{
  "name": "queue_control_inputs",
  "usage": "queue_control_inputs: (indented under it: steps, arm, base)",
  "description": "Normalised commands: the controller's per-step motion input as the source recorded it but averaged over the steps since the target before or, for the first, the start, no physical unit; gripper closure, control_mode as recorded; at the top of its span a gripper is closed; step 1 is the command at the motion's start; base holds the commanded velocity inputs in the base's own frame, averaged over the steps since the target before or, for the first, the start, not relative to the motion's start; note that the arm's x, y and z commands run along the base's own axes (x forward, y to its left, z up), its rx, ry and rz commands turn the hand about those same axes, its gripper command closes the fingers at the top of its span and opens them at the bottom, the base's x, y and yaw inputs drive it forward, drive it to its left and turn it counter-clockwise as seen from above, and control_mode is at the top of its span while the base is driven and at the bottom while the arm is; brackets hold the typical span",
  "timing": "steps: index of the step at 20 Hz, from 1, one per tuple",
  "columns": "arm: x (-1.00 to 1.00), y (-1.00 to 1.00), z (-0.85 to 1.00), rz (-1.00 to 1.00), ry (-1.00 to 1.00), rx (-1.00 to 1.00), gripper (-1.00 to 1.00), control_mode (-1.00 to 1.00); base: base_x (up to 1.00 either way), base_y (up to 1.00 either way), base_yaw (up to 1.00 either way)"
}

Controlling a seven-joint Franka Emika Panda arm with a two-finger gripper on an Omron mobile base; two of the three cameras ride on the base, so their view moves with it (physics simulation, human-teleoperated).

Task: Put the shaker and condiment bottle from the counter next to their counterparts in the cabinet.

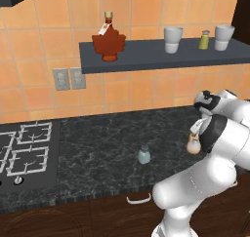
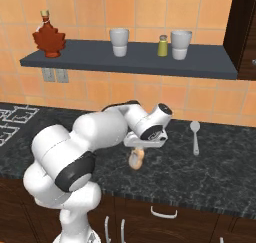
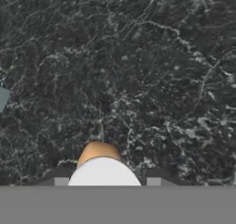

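Claw (image 2: pixel 136 154) pinches the condiment bottle (image 2: pixel 136 158) by its cap, upright above the counter (image 2: pixel 210 172); the maple-leaf bottle (image 2: pixel 48 38) waits up at ten o'clock on the cabinet (image 2: pixel 130 60).

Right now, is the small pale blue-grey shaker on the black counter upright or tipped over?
Upright: the pale blue-grey shaker stands on its base on the black marbled counter, grey cap on top.

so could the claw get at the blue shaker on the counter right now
Probably not yet: the claw is shut on the beige bottle. The shaker stands alone on open counter, so the path itself looks free.
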Motion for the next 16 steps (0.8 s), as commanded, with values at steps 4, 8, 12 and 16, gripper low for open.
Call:
queue_control_inputs:
  steps: [4,8,12,16]
  arm:
    - [0.29,-0.01,0.54,0.0,0.01,0.0,1.0,-1.0]
    - [0.05,0.0,0.62,0.0,0.0,0.0,1.0,-1.0]
    - [-0.11,0.0,0.44,0.0,0.0,0.0,1.0,-1.0]
    - [-0.16,0.0,0.48,0.0,-0.01,0.0,1.0,-1.0]
  base:
    - [0.0,0.0,0.0]
    - [0.0,0.0,0.0]
    - [0.0,0.0,0.0]
    - [0.0,0.0,0.0]
